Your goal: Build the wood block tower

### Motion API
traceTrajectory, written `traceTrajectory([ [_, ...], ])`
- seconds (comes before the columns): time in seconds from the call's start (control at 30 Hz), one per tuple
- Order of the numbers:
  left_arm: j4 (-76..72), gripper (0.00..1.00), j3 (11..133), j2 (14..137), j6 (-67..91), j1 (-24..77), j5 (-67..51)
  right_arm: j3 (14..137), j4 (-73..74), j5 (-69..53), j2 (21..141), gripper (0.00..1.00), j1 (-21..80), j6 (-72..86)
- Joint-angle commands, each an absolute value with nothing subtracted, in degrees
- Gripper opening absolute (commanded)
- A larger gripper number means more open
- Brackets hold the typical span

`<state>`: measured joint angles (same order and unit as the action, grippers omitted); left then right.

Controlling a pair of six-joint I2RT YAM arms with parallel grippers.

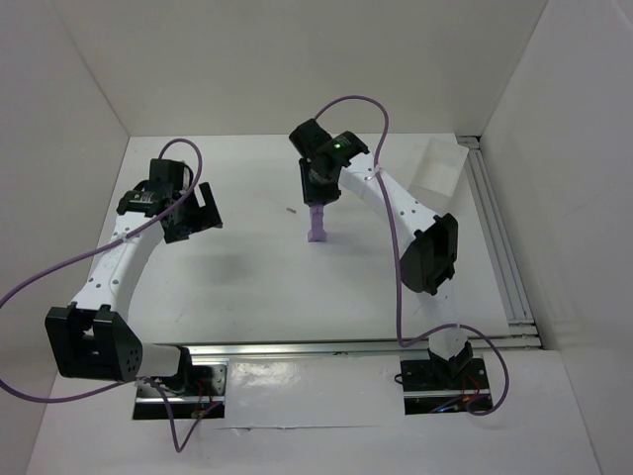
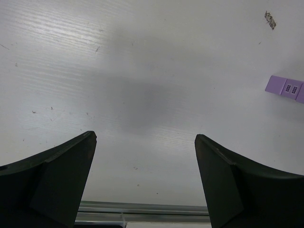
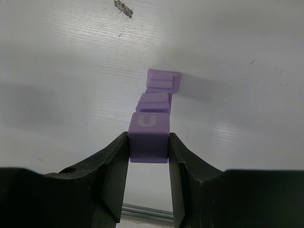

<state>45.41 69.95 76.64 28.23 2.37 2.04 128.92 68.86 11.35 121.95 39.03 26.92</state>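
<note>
Placement step — right gripper (image 3: 148,137) pinches a lilac cube (image 3: 148,124) marked U atop the tower (image 1: 317,226), near the middle of the table (image 1: 237,282). Next likely calls for a gentle release, then a straight lift. Left gripper (image 2: 145,137) gapes wide, empty.

Tabletop (image 1: 247,282): white, matte, faintly grained, filling the middle of the top view.
Tray (image 1: 435,166): shallow pale rectangle lying flat at the upper right, close to the back wall.
Scrap (image 1: 291,210): tiny dark fleck on the tabletop, just above centre.
Near rail (image 1: 326,347): metal strip running across the lower part.
Side rail (image 1: 499,247): metal strip down the right side.
Walls (image 1: 297,59): plain white, at the back and both sides.
</note>
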Motion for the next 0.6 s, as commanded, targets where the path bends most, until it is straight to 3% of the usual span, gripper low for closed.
traceTrajectory([
  [0.0,45.2,0.98,69.5,74.7,27.2,2.1,1.8,129.1,70.5,11.7,121.8,0.39,39.2,26.2],
  [0.57,45.2,0.98,69.5,74.7,27.2,2.1,1.8,128.6,70.5,11.7,121.8,0.39,39.2,26.2],
])
